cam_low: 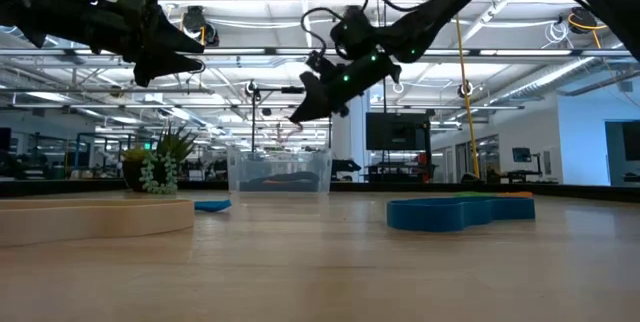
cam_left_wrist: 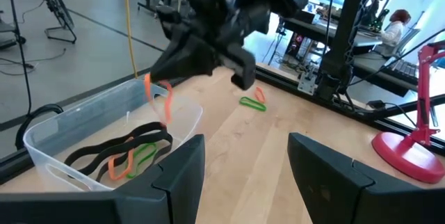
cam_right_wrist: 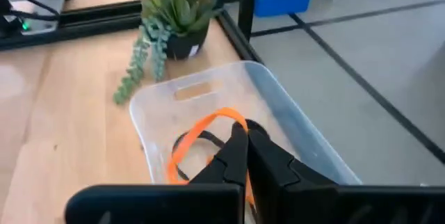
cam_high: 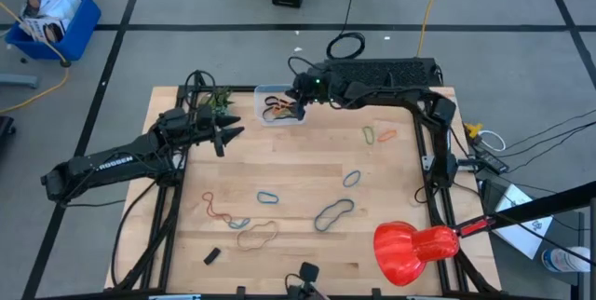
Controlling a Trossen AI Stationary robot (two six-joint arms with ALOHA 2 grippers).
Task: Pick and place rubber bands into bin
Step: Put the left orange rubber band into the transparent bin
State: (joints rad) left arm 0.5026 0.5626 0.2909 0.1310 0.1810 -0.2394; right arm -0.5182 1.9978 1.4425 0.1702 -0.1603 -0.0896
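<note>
**Orange band over bin**

Right pincer (cam_right_wrist: 245, 140): clenched on orange band (cam_right_wrist: 201, 130), above bin (cam_high: 264, 92) at surface's (cam_high: 307, 160) far edge. Left pincer (cam_high: 230, 133): released, left of bin. Other bands (cam_high: 332, 212) loose, near side.

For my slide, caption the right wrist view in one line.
Right gripper holds an orange rubber band above the clear bin, beside a potted plant.
</note>
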